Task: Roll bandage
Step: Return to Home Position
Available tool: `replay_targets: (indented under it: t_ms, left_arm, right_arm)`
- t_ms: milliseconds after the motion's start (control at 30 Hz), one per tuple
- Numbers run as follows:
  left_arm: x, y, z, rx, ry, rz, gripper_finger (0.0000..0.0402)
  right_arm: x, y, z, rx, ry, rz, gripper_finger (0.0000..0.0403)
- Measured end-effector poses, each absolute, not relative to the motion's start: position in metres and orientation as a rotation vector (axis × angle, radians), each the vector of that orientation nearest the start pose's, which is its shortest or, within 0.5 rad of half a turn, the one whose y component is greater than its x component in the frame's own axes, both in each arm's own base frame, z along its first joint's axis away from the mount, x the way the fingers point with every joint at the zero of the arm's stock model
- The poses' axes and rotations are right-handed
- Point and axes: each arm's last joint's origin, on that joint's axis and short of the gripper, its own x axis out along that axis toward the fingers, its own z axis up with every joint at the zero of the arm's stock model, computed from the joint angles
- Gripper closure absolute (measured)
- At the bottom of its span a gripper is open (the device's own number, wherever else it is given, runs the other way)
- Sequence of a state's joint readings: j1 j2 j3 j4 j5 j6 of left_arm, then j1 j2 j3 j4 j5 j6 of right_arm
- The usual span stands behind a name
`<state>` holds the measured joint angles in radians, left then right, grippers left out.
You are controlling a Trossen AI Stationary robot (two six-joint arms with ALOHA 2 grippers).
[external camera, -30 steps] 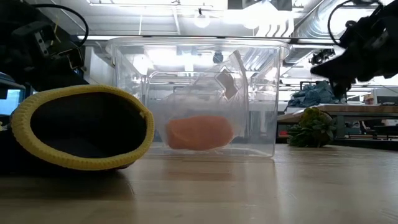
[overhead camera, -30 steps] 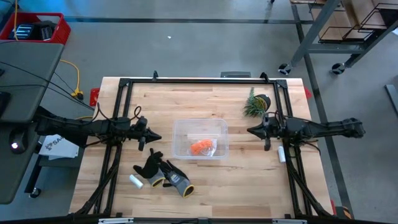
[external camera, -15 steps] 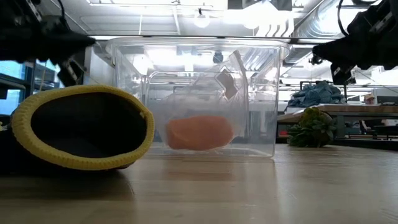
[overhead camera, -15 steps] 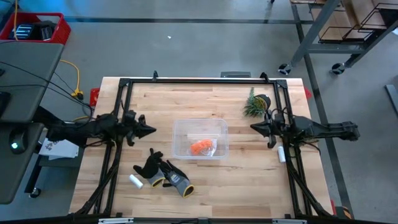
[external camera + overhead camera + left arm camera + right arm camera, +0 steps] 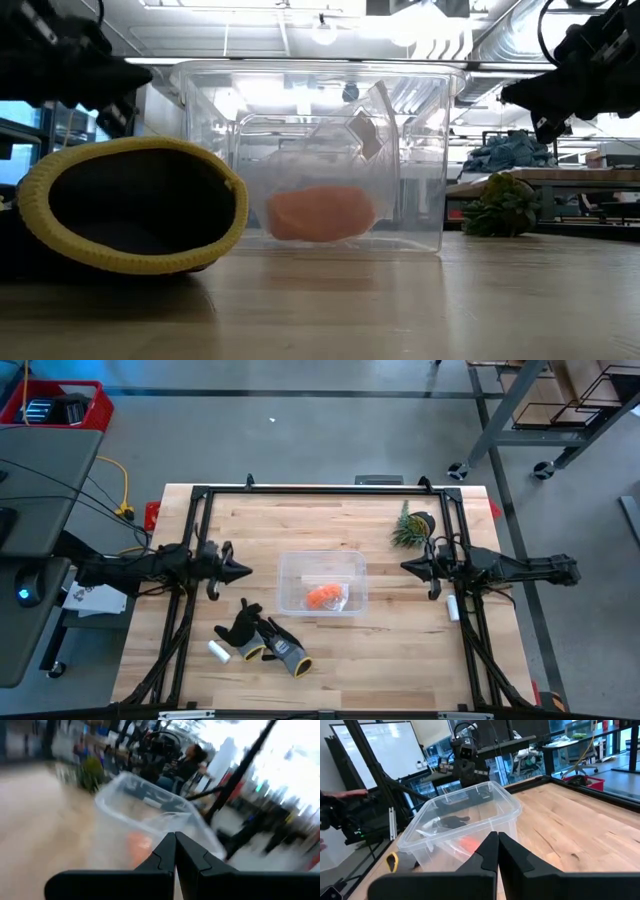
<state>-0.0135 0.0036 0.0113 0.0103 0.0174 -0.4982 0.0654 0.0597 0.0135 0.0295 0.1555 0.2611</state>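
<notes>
One rolled bandage in one clear bin, with two arms out at the sides

The bandage [image 5: 323, 596], a stubby orange roll, lies inside the transparent bin [image 5: 300, 560] at mid-table. Nearby are two gloves [image 5: 262, 638], one potted plant [image 5: 408, 526] and two small white cylinders [image 5: 218, 651] — one beside the gloves, the other cylinder [image 5: 452, 607] under the right arm. The left gripper [image 5: 247, 571] hovers level just left of the bin, its fingers pressed together on nothing. The right gripper [image 5: 403, 569] mirrors it on the bin's right, also closed and empty.

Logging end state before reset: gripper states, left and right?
Left gripper: shut, holding nothing, apart from the transparent bin.
Right gripper: shut, holding nothing, on the bin's other side.
</notes>
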Motion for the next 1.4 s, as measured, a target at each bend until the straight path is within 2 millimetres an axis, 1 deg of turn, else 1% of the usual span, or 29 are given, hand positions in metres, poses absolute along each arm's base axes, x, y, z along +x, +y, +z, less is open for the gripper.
replay_targets:
  t_ms: [133, 167, 233, 1400]
  left_arm:
    - [0.0972, -0.0001, 0.1681, -0.093, -0.019, 0.003, 0.0401]
    - [0.0972, 0.0006, 0.1684, -0.026, -0.022, 0.023, 0.0401]
    - [0.0972, 0.0010, 0.1682, 0.039, -0.018, 0.035, 0.0401]
    - [0.0977, 0.0013, 0.1677, 0.055, -0.012, 0.045, 0.0401]
  right_arm:
    - [0.1004, 0.0021, 0.1662, 0.259, 0.005, -0.091, 0.0402]
    - [0.1004, 0.0021, 0.1662, 0.259, 0.006, -0.091, 0.0402]
    - [0.1004, 0.0021, 0.1662, 0.259, 0.006, -0.091, 0.0402]
    - [0.1004, 0.0023, 0.1660, 0.259, 0.008, -0.086, 0.0402]
